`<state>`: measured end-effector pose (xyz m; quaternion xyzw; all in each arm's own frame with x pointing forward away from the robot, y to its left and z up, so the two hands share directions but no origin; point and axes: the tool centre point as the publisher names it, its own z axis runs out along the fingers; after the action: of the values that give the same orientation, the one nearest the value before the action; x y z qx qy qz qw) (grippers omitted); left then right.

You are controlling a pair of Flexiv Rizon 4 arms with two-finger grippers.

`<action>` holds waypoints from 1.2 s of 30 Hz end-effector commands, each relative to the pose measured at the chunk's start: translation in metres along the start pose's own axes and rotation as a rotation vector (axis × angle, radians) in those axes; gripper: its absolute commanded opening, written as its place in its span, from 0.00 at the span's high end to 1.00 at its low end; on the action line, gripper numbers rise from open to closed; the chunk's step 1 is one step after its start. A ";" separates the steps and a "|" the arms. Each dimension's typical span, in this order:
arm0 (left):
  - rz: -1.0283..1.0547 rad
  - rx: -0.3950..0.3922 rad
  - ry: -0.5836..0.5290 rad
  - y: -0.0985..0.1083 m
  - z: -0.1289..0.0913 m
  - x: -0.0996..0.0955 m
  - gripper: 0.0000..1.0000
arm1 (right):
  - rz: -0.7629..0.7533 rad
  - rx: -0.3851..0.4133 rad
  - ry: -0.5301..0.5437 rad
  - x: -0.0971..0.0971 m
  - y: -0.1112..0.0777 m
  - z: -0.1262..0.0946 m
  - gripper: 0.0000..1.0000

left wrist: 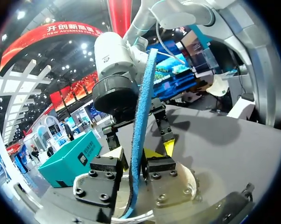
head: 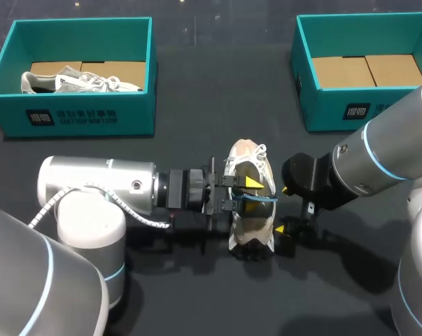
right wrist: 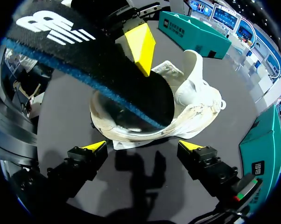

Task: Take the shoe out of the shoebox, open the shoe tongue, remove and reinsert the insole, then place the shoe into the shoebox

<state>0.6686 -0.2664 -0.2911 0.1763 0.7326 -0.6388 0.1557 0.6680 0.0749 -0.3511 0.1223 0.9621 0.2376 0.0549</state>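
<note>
**Operator:** Location of the shoe?

**Technician:** The shoe [head: 249, 210] lies on the dark table [head: 197, 294], outside both boxes. It is directly under the left gripper [head: 242, 192] and just ahead of the right gripper [right wrist: 142, 147], so it sits between the two.

**Operator:** And the insole?

**Technician:** The insole [left wrist: 139, 135], black on top and blue underneath, stands on edge between the left gripper's fingers [left wrist: 105, 175]. One end is down inside the shoe's opening. The rest rises clear, past the fingertips.

**Operator:** End effector condition?

**Technician:** The left gripper is narrow and clamps the insole from both sides. The right gripper is spread wide and holds nothing, with its yellow tips beside the shoe's nearer long side and no contact visible.

**Operator:** Obstructions?

**Technician:** Ahead of the right gripper, the raised insole crosses over the shoe and hides part of the opening. The left gripper's fingers occupy the shoe's far side.

**Operator:** Surroundings?

**Technician:** Two teal boxes stand at the back of the table, well apart from both grippers. The left shoebox [head: 81, 115] holds a second shoe [head: 71, 80]. The right shoebox [head: 340, 108] shows only cardboard [head: 368, 70].
</note>
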 end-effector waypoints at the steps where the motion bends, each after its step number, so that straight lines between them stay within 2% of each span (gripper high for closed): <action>1: 0.003 -0.002 0.005 0.008 0.003 -0.002 1.00 | -0.001 -0.003 -0.001 0.001 -0.001 -0.001 0.00; 12: 0.034 -0.042 -0.017 0.044 0.007 -0.010 1.00 | -0.001 -0.003 -0.001 0.001 -0.001 -0.001 0.00; 19: 0.030 -0.087 -0.036 0.059 0.006 -0.014 1.00 | -0.001 -0.003 -0.001 0.001 -0.001 -0.001 0.00; 22: 0.022 -0.081 -0.037 0.055 0.003 -0.013 1.00 | -0.001 -0.003 -0.001 0.001 -0.001 -0.001 0.00; 23: 0.022 -0.078 -0.037 0.052 0.002 -0.013 0.93 | -0.001 -0.003 -0.001 0.001 -0.001 -0.001 0.00; 24: 0.024 -0.073 -0.037 0.050 0.002 -0.013 0.76 | -0.001 -0.003 -0.001 0.001 -0.001 -0.001 0.00; 25: 0.024 -0.066 -0.036 0.046 0.001 -0.013 0.71 | -0.001 -0.003 -0.001 0.001 -0.001 -0.001 0.00; 32: 0.061 -0.026 -0.018 0.019 -0.003 -0.007 0.69 | -0.001 -0.003 -0.001 0.001 -0.001 -0.001 0.00; 36: 0.080 -0.019 -0.012 0.009 -0.004 -0.002 0.71 | -0.001 -0.003 -0.001 0.001 -0.001 -0.001 0.00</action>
<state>0.6818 -0.2682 -0.3023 0.2003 0.7285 -0.6286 0.1845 0.6680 0.0749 -0.3511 0.1223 0.9620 0.2377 0.0549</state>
